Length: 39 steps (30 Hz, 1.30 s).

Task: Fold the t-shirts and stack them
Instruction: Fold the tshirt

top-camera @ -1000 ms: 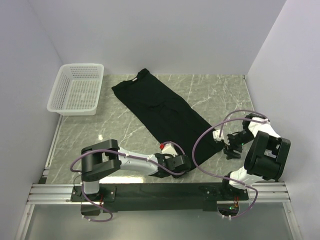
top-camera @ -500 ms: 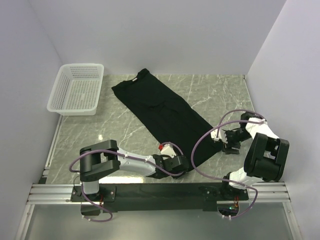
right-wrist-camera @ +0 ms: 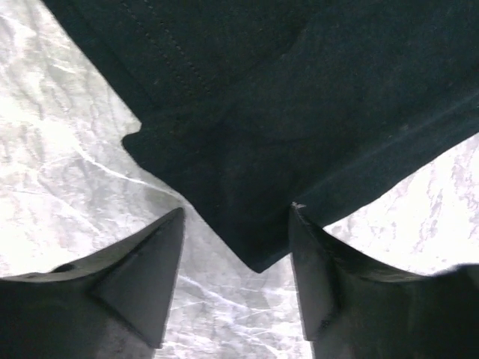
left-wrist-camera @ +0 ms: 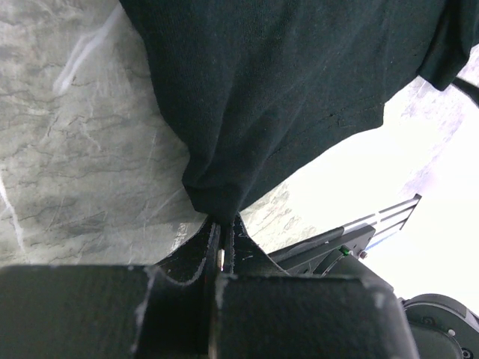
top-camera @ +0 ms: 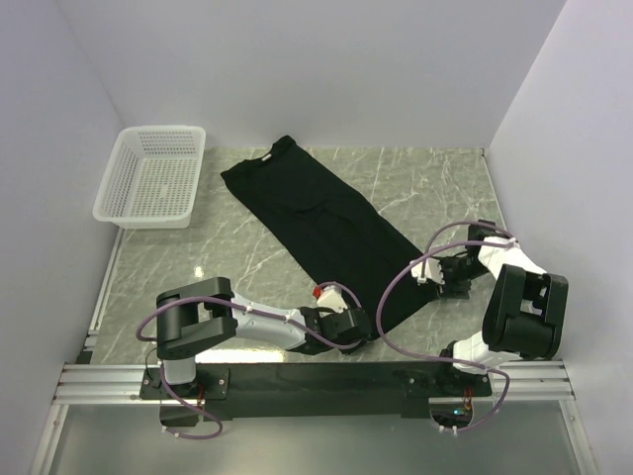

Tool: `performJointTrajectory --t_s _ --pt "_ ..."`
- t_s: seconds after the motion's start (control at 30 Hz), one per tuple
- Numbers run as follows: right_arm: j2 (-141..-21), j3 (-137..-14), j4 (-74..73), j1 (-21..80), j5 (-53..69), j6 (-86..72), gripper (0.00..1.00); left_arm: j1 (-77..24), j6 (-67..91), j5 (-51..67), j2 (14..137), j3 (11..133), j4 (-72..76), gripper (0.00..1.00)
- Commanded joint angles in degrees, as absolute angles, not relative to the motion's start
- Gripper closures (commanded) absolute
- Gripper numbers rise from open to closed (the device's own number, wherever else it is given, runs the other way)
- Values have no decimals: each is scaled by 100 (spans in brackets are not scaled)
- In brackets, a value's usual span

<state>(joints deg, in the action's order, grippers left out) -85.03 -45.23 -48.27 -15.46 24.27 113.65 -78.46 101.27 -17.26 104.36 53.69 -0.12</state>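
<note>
T-shirt point(top-camera: 316, 213) hem pinched in left tool point(left-wrist-camera: 221, 233); corner between right tool point(right-wrist-camera: 236, 215) fingers.

The t-shirt point(top-camera: 316, 218) lies across the table point(top-camera: 435, 188) from far left to near right, the basket point(top-camera: 146, 220) to its left, left gripper point(left-wrist-camera: 222, 232) at its near corner, right gripper point(right-wrist-camera: 236, 212) at its right corner

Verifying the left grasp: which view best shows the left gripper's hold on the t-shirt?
Left wrist: the left gripper is shut on a bunched edge of the t-shirt. Top external shows the gripper at the shirt's near corner, jaws unreadable. Right wrist shows another corner, not this grip.
</note>
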Motion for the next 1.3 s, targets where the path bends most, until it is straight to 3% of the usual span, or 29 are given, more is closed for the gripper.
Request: performJointTrajectory --t_s 0.0,0.17,0.3,0.53,0.83,1.27 --pt "-8639 -4412 -4421 -1407 2312 12481 37 -7849 10002 -1661 10310 5353 -44 100" --pt "-8684 -4421 -4298 -1318 2303 12322 51 -7840 9976 -1661 10292 5335 -44 99" --pt "-8684 -4412 -4289 -1283 2338 12296 75 -7822 9967 -1670 10266 5344 -44 99" --pt "-8578 -4491 -4411 -1274 2600 12077 99 -7805 9870 -1696 10161 5309 220 100" --pt "-8359 -5624 -6123 -1336 3103 11706 100 -7787 9633 -1942 9616 5098 703 100" --pt "-8349 -6336 -6337 -853 3630 10874 100 -7313 9598 -1890 8886 4738 764 100"
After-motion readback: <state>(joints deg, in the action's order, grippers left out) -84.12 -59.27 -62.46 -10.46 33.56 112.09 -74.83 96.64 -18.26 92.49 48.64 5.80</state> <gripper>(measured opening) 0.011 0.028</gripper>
